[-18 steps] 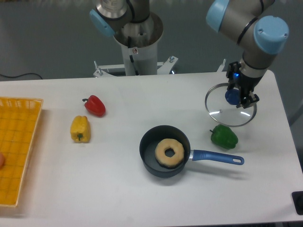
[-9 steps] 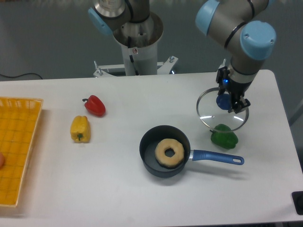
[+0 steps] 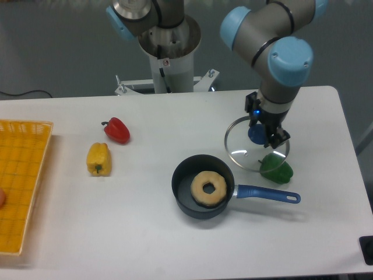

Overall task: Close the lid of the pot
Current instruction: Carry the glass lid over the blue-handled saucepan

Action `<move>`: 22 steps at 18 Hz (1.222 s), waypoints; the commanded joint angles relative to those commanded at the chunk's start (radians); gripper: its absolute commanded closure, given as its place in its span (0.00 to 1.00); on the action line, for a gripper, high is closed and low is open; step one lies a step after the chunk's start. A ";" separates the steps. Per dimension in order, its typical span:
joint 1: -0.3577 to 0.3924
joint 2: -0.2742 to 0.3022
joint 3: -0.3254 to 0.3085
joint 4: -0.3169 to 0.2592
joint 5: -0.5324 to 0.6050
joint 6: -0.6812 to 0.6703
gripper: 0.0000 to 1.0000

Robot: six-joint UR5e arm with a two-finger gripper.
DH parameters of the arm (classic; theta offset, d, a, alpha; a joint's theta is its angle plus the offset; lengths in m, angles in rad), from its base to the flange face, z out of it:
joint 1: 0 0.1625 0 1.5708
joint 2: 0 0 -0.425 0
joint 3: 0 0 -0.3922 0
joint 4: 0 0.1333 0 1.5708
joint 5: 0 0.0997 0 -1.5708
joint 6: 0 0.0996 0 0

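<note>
Yellow plastic basket (image 3: pixel 23 175) sits at the far left edge of the white table (image 3: pixel 145 245), then going right there's one yellow pepper (image 3: pixel 98 158) and one red pepper (image 3: pixel 117 129) just up and right of it, the two close but apart. Middle of the table is the pot (image 3: pixel 203 186), dark and round, open on top, with one ring-shaped donut (image 3: pixel 208 188) lying flat inside. Its blue handle (image 3: pixel 267 194) runs nearly straight out to the right, so the long axis is basically left-right across the table. Above and right of the pot, the arm reaches in from the top, wrist pointing straight down, and the gripper (image 3: pixel 260 133) is clamped on the dark blue knob of the pot lid (image 3: pixel 250 150). The one glass lid looks roughly level, up and to the right of the pot, not over it yet. Its lower right rim overlaps the single green pepper (image 3: pixel 276 169) in this view, which sits just above the handle. Can't tell whether lid and pepper touch.
</note>
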 joint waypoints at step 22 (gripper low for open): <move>-0.114 -0.015 -0.071 0.120 -0.025 -0.279 0.39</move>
